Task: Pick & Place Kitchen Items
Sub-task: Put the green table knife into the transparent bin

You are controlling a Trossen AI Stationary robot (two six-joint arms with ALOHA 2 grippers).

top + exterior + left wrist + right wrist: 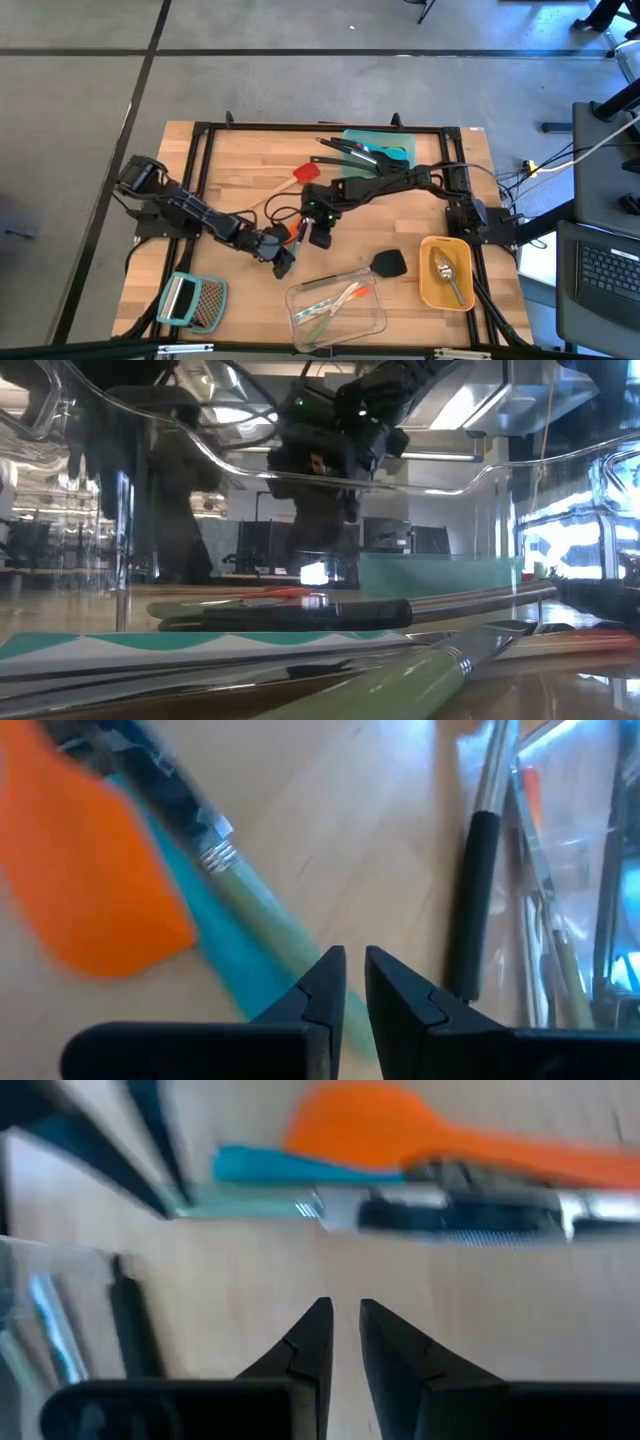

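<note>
Both arms were crowded over the middle of the butcher-block table (240, 170). The left tool (283, 262) sat low over the wood, its fingers (325, 982) nearly together with just a thin slit between them and nothing pinched. Right ahead of those tips lay a smooth orange spatula blade (95, 890), a flat teal tool (225, 965) and a pale green handle with a ribbed metal collar (250, 905), all bunched together. Off to one side ran a black spatula with a steel shaft (478, 870), resting along the clear plastic container (335, 312).

The right tool (322, 237) hovered just beside the left one, fingers (312, 1342) also almost closed and empty. The same orange, teal and black-and-steel utensils lay just past its tips.

Further off from both tools, a red spatula head (307, 171) lay flat on the wood, a bunch of black utensils stuck out of the teal container (400, 145), and a shiny silver spoon (447, 270) sat in the yellow tub (428, 290). A metal box grater with teal trim (195, 300) lay at the front left of the table.
</note>
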